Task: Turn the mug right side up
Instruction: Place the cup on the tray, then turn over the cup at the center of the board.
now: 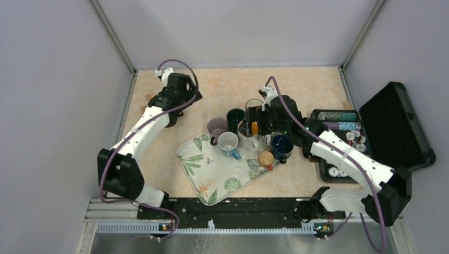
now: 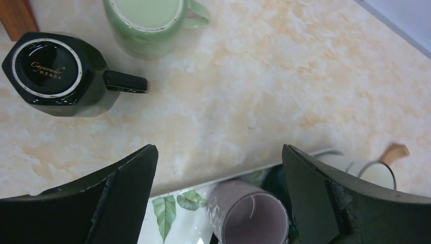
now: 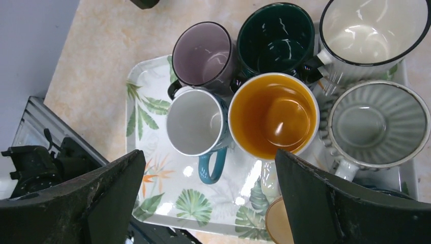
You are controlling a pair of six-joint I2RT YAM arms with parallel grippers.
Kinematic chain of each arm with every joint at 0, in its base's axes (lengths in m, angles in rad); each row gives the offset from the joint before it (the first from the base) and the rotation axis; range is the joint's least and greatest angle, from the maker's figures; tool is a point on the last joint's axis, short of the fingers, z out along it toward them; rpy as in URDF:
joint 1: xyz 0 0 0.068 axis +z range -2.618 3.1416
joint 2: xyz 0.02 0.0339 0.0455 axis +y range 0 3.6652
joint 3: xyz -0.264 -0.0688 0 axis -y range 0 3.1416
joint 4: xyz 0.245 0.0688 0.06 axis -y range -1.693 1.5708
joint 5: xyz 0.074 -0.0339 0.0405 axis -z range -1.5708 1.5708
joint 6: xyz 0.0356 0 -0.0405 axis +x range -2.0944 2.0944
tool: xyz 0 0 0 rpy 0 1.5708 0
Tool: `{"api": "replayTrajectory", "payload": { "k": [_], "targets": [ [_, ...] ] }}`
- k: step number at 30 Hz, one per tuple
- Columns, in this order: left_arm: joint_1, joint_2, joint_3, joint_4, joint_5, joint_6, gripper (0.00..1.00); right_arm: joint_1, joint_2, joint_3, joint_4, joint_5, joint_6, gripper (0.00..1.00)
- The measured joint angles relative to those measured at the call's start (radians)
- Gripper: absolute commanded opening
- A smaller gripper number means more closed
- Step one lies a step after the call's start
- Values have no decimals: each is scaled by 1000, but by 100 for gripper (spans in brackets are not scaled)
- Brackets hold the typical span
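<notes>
A dark green mug [image 2: 51, 73] stands upside down on the marble table, its ringed base facing up and its handle pointing right. It shows in the left wrist view at the upper left; the top view hides it under the left arm. My left gripper [image 2: 218, 168] is open and empty, hovering to the right of that mug, above bare table beyond the tray's far edge and a purple mug [image 2: 251, 216]. My right gripper [image 3: 211, 178] is open and empty above the leaf-print tray [image 3: 152, 101]. Just beyond its fingers stands an upright mug with an orange inside [image 3: 272, 114].
Upright mugs crowd the tray: purple [image 3: 203, 53], dark green [image 3: 277, 38], white enamel [image 3: 373, 30], grey ribbed [image 3: 378, 124], white with a teal handle [image 3: 195, 122]. A light green mug [image 2: 147, 23] stands beside the upside-down one. An open black case [image 1: 394, 124] lies at the right.
</notes>
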Motion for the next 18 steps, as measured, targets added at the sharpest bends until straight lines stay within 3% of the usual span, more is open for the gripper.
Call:
{"api": "replayTrajectory", "payload": {
  "k": [10,18],
  "targets": [
    [15,287,206,-59,-206,-125,98,-48,3,1,53,-50,-12,99],
    [95,443,349,-84,-240,-192,98,-63,2,-2,76,-82,-14,99]
  ]
}}
